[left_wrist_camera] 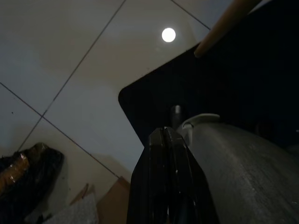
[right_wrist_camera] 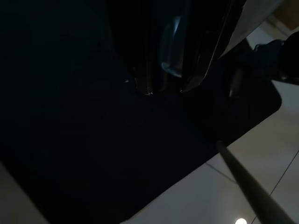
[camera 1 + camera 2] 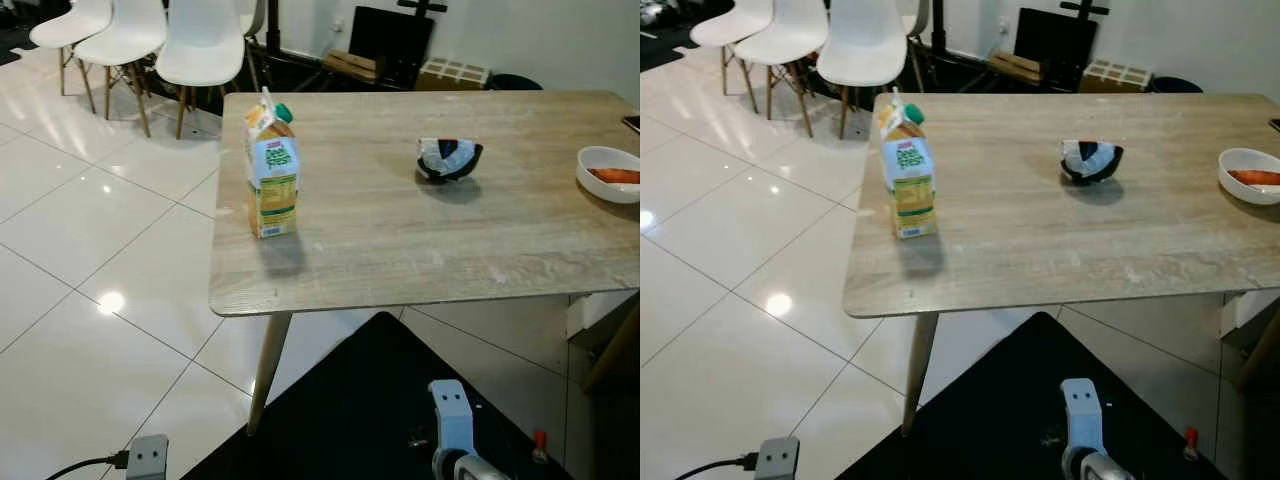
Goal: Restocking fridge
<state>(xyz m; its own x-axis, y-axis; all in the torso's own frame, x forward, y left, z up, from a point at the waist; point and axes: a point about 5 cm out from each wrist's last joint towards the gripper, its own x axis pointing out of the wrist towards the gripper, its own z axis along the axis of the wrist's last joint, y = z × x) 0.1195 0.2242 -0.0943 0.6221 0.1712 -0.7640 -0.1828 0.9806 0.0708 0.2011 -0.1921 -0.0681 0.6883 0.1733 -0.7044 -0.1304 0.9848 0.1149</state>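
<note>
While both arms are hanging low, a juice carton [image 3: 271,172] is standing upright near the wooden table's [image 3: 400,250] left edge, at about 11 o'clock from the robot. A dark bowl [image 3: 449,160] is sitting at 12 o'clock, a white dish [image 3: 608,172] at 2 o'clock. The left gripper [image 1: 164,140] is hanging with fingers pressed together over a black mat [image 1: 224,70]; the right gripper [image 2: 163,86] is holding its fingers narrowly apart, gripping nothing.

Silver arms, long black jaws
</note>
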